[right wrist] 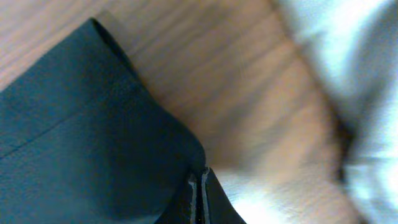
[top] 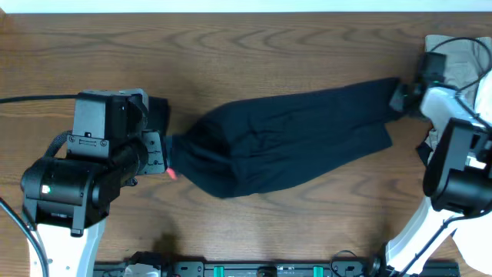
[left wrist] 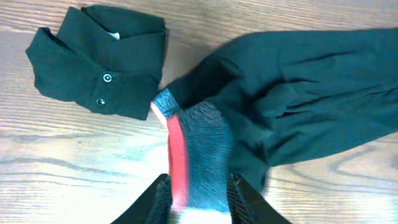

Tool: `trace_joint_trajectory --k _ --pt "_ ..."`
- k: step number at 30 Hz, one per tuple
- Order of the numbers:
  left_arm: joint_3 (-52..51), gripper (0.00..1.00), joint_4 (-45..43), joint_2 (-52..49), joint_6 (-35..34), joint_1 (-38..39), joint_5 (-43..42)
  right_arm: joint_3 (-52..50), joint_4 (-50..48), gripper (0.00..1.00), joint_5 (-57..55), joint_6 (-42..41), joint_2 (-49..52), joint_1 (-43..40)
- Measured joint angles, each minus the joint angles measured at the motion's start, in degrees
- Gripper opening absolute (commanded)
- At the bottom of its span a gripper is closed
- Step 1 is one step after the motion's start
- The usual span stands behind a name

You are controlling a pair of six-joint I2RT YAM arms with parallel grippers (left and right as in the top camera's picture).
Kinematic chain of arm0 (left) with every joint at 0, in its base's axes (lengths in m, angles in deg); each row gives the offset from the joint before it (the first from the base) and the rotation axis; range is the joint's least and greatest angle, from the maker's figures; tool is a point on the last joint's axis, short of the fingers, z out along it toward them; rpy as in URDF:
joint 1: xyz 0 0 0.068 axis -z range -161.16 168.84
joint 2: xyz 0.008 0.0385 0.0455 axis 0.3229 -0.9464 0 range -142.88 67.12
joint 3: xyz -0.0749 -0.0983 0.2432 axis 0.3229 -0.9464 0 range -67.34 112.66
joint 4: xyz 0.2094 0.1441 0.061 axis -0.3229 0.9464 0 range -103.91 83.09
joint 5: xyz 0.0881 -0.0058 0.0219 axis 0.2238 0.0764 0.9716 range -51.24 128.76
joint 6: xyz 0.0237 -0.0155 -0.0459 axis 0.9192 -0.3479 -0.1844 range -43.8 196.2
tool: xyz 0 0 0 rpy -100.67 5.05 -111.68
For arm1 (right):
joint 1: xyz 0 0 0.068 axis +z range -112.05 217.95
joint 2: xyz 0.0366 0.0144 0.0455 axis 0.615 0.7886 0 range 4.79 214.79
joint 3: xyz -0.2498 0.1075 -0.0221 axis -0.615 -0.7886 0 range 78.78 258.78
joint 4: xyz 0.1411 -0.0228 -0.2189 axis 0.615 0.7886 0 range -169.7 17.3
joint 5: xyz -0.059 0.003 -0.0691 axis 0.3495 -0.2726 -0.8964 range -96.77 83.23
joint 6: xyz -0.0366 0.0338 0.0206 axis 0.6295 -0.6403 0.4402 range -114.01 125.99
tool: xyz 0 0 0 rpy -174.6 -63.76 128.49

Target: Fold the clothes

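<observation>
Left wrist view: the left gripper (left wrist: 199,198) is seen with its jaws partly apart, and the grey waistband (left wrist: 205,149) of the black pants (left wrist: 298,93) fills the gap, its red-orange edge (left wrist: 178,155) lying against one finger. Whether the band is clamped or only lies between the fingers cannot be told. Just beyond the waistband, a folded black shirt (left wrist: 99,59) with two buttons is laid on the wooden table (left wrist: 62,162), close to the pants but apart from them.

At the right wrist, the right gripper (right wrist: 200,186) is closed tight, and the edge of a pant leg is pinched up to its tips. A pale cloth (right wrist: 354,74), blurred, is seen just beside it.

From overhead, the pants are stretched between both grippers across mid-table, with bare wood beyond and in front of them.
</observation>
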Motion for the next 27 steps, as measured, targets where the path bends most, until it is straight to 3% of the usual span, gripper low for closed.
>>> trace_joint_trajectory --k 7,9,10,12,14,18,27 --pt "0.0 0.44 1.9 0.0 -0.2 0.0 -0.4 6.1 5.6 0.02 -0.6 0.5 0.0 -3.6" --pt "0.0 0.46 2.1 0.0 -0.2 0.0 -0.4 7.6 7.4 0.07 -0.7 0.5 0.0 -4.1" --pt "0.0 0.46 2.1 0.0 -0.2 0.0 -0.5 8.7 8.8 0.17 -0.6 0.7 0.0 -4.3" --pt "0.0 0.46 1.7 -0.1 -0.2 0.0 -0.6 11.2 11.9 0.5 -0.3 0.6 0.1 -4.7" --pt "0.0 0.46 1.0 -0.6 -0.2 0.0 -0.7 14.7 15.7 0.65 0.9 1.1 0.2 -5.2" --pt "0.1 0.38 -0.7 -3.7 -0.1 0.0 -1.6 21.7 22.3 0.67 5.2 1.4 0.2 -5.9" --pt "0.3 0.12 -6.3 -22.5 4.3 0.0 -6.2 27.4 32.9 0.54 19.5 1.6 0.2 -6.0"
